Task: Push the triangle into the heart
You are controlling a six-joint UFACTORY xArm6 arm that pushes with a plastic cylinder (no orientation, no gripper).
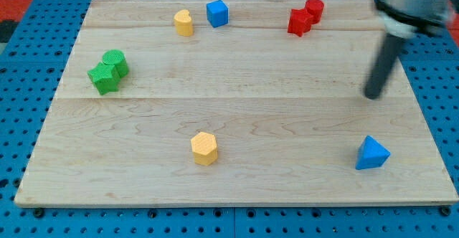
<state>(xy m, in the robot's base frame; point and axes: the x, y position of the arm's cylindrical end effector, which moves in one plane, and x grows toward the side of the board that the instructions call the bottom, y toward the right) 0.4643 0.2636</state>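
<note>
The blue triangle (372, 153) lies near the view's bottom right corner of the wooden board (237, 188). The yellow heart (183, 22) stands near the view's top, left of centre. My tip (373, 94) is at the view's right, above the blue triangle with a clear gap between them, and far to the right of the heart. The rod above it is blurred.
A blue cube (217, 13) sits just right of the heart. Two red blocks (305, 16) touch at the top right. Two green blocks (108, 72) touch at the left. A yellow hexagon (204, 148) sits at the bottom centre.
</note>
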